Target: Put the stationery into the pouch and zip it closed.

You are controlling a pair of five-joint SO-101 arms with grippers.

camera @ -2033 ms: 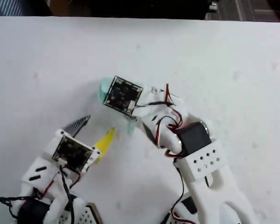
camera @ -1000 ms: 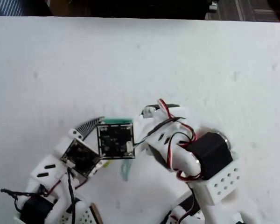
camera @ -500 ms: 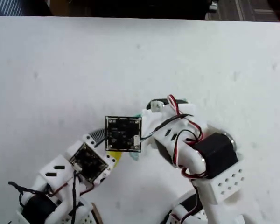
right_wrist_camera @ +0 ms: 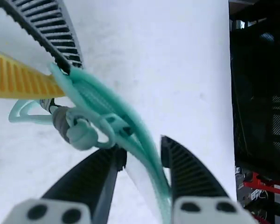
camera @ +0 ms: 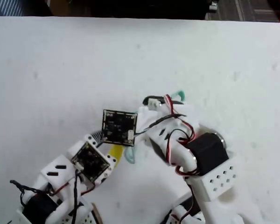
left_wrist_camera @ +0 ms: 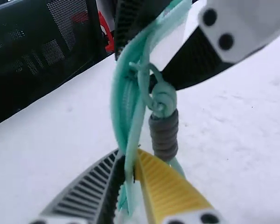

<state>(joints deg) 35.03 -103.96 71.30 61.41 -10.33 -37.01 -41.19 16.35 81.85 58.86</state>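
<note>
The teal pouch (left_wrist_camera: 126,93) hangs edge-on between both grippers, above the white table (camera: 130,56). My left gripper (left_wrist_camera: 130,161), with one yellow finger (left_wrist_camera: 170,186) and one black ribbed one, is shut on the end of the pouch's zip edge. My right gripper (right_wrist_camera: 143,151) is shut on the same pouch (right_wrist_camera: 98,100) a short way along. Between them dangles the zip pull with a grey bead (left_wrist_camera: 163,133) and a teal cord loop (right_wrist_camera: 23,112). From above, the wrists hide most of the pouch; a teal end (camera: 179,94) and the cord (camera: 129,156) stick out.
Both arms crowd the near middle of the table, the right wrist's camera board (camera: 119,127) over the left gripper's fingers. A dark mesh object (right_wrist_camera: 261,93) stands past the table's edge. Bare white table lies to the far side and to both sides.
The right wrist swung down toward the left arm with the pouch. The left gripper moved in to meet it, then both shifted slightly and a teal end appeared beyond the right wrist.
</note>
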